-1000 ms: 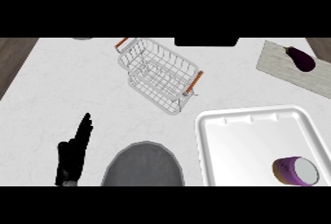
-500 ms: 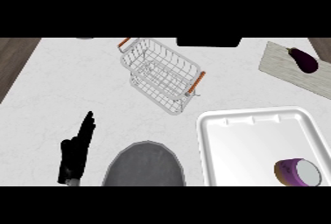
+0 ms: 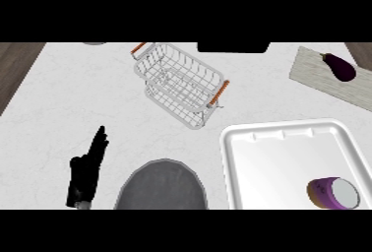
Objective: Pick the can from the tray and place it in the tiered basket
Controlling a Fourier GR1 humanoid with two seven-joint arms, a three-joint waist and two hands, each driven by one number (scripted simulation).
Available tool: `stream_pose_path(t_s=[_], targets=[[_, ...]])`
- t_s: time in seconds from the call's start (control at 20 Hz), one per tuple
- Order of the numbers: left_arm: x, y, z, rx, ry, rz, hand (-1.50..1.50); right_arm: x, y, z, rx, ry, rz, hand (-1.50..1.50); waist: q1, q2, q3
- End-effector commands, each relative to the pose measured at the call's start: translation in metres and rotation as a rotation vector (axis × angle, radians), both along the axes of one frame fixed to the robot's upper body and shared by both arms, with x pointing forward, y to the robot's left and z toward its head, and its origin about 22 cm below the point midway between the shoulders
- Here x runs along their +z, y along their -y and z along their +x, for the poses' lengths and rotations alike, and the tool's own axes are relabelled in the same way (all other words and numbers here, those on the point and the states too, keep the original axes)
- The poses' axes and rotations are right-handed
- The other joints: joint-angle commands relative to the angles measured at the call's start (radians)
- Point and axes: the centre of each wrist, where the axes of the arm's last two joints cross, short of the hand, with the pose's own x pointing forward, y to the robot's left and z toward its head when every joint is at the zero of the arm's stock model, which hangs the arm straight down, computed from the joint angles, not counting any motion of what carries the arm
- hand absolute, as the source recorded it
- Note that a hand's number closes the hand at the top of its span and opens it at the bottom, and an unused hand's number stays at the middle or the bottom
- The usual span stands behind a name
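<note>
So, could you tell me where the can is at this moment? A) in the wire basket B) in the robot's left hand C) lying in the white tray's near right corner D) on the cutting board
C: the can lies in the tray, near its lower right corner.

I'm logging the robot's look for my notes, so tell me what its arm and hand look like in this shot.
Only the left hand shows, near the lower left of the head view: all black, with slim, pointed fingers and a broader palm. A small grey strip at its base is the start of the forearm. No cables or markings are visible. The right hand is out of view.
</note>
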Motion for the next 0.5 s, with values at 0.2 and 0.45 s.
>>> stream_pose_path(t_s=[0.2, 0.45], targets=[[-0.004, 0.008, -0.006, 0.010, -0.003, -0.003, 0.00, -0.005, -0.010, 0.027, -0.097, -0.142, -0.013, -1.50, -0.009, -0.001, 0.000], [-0.014, 0.005, -0.010, 0.013, -0.013, 0.024, 0.00, -0.012, -0.016, 0.044, -0.114, -0.268, -0.028, -1.50, 0.004, 0.003, -0.002]])
